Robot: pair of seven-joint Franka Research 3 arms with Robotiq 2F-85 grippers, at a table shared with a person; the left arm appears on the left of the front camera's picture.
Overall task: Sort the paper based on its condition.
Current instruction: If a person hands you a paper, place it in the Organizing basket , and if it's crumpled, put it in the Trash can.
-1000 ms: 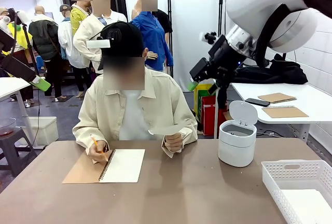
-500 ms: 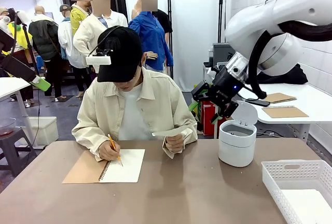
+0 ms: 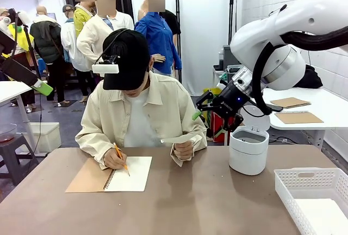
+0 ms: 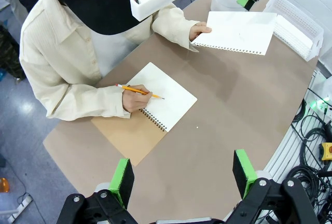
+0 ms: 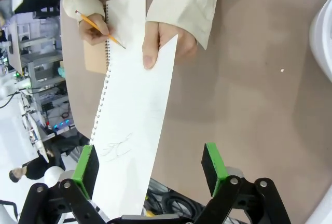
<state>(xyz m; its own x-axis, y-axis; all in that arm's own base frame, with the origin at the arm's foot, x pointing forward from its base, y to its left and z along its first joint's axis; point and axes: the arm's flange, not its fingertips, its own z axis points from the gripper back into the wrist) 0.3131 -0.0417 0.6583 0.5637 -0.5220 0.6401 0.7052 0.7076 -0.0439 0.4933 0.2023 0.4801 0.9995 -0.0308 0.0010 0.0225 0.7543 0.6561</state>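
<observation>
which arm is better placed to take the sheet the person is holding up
Right. The right gripper hangs with open jaws in line with the free end of the held sheet, near the person's hand. The left gripper, also open, hovers over the table's near edge, farther from it.

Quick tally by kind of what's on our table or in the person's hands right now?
Loose sheet of paper, held out by the person: 1
Spiral notebook, open: 1
Pencil: 1
White lidded bin: 1
White basket: 1
Total: 5
</observation>
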